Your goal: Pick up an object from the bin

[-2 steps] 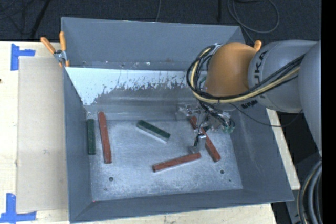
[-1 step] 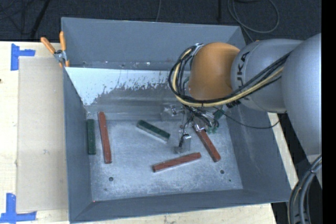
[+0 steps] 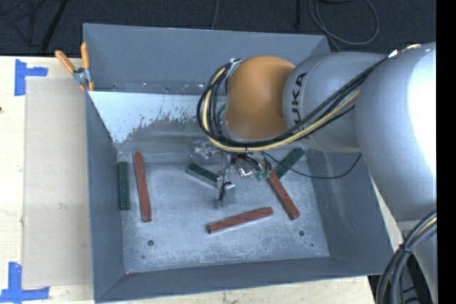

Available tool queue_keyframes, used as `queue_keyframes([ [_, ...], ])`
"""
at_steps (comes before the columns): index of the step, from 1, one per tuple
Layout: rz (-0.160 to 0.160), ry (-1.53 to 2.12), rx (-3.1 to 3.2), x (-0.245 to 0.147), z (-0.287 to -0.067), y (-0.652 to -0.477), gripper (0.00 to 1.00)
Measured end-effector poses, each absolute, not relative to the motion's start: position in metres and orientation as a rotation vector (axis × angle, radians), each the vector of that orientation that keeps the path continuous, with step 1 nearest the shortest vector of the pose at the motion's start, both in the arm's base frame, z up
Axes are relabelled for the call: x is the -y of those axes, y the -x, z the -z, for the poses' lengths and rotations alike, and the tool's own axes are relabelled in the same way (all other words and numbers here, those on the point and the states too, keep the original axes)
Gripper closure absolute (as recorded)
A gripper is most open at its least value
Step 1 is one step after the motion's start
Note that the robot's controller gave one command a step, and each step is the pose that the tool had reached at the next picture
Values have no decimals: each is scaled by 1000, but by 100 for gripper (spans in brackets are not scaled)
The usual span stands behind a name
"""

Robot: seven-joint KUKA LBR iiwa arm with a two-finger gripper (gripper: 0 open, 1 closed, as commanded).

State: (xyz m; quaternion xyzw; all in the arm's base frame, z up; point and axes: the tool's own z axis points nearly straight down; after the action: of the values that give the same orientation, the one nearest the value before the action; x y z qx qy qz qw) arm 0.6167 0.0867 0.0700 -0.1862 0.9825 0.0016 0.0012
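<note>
My gripper (image 3: 224,193) hangs below the arm's wrist, low over the middle of the bin floor. A short dark green stick (image 3: 201,172) lies just to its left, its right end running under the gripper. A brown stick (image 3: 240,220) lies flat a little in front of the gripper. Another brown stick (image 3: 283,196) lies slanted to its right. Whether the gripper touches the green stick cannot be told.
A brown stick (image 3: 142,187) and a dark green stick (image 3: 123,186) lie side by side along the bin's left wall. Another dark green stick (image 3: 289,161) pokes out from under the arm at the right. The arm covers the bin's back right.
</note>
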Motion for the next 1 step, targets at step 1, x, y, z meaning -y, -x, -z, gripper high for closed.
queue_keyframes([
  [1,-1,579,-3085,-84,-71,-617,100],
])
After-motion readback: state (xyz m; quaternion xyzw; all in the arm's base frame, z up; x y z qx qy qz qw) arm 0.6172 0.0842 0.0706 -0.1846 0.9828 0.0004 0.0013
